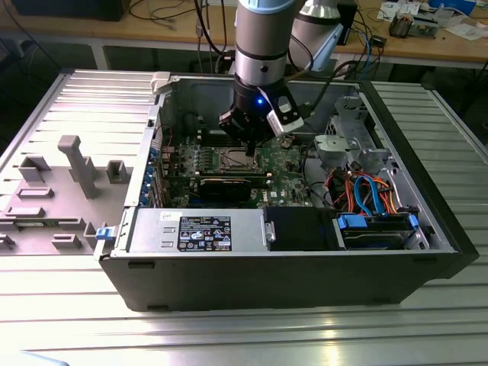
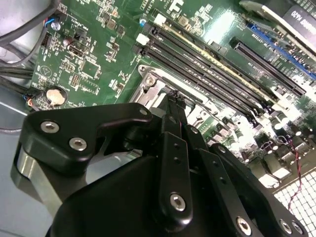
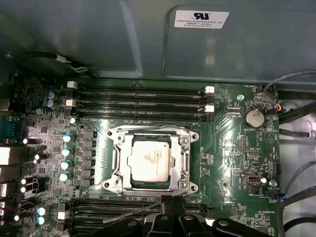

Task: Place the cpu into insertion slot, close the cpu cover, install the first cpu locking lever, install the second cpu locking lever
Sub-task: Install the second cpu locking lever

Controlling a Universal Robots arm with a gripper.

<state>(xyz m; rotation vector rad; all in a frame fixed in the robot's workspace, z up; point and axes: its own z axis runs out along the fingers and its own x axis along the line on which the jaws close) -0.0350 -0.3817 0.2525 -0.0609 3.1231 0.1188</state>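
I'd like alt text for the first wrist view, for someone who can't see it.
A silver cpu sits in the insertion slot of a green motherboard, with the cpu cover framing it. The black gripper is at the socket's edge.

Single arm (image 1: 261, 46) upright, wrist pointing straight down, black gripper (image 1: 248, 143) at its lower end, fingers (image 2: 174, 118) pressed together

Workshop; wooden benches (image 1: 457, 46) strewn with cables (image 1: 164, 15).

silver cpu (image 3: 151, 159) seated in insertion slot (image 3: 183, 186), cover (image 3: 117, 159) seemingly closed
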